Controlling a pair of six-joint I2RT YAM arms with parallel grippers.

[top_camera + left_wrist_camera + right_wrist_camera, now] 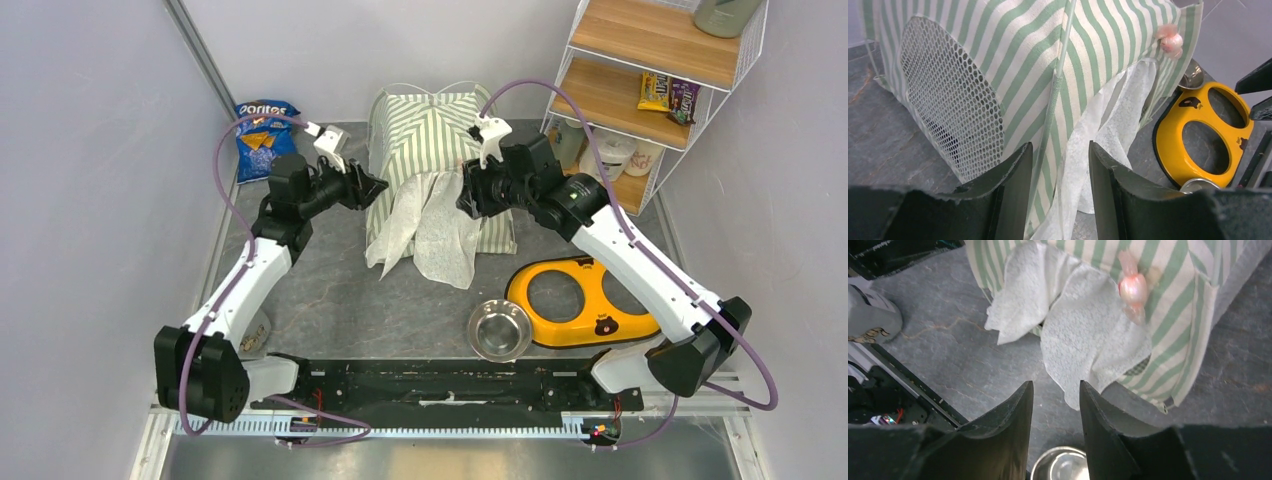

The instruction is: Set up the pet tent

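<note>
Two spread, empty hands flank the pet tent (425, 140), which stands upright on the desk (330, 300) just behind the yellow bowl holder (583, 268), right hand (1055, 390) on the holder's side, left hand (1058, 155) on the far side, probably to steady or square it up.

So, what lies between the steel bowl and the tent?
Nothing: only bare table separates the bowl from the tent, as the top view shows.
</note>
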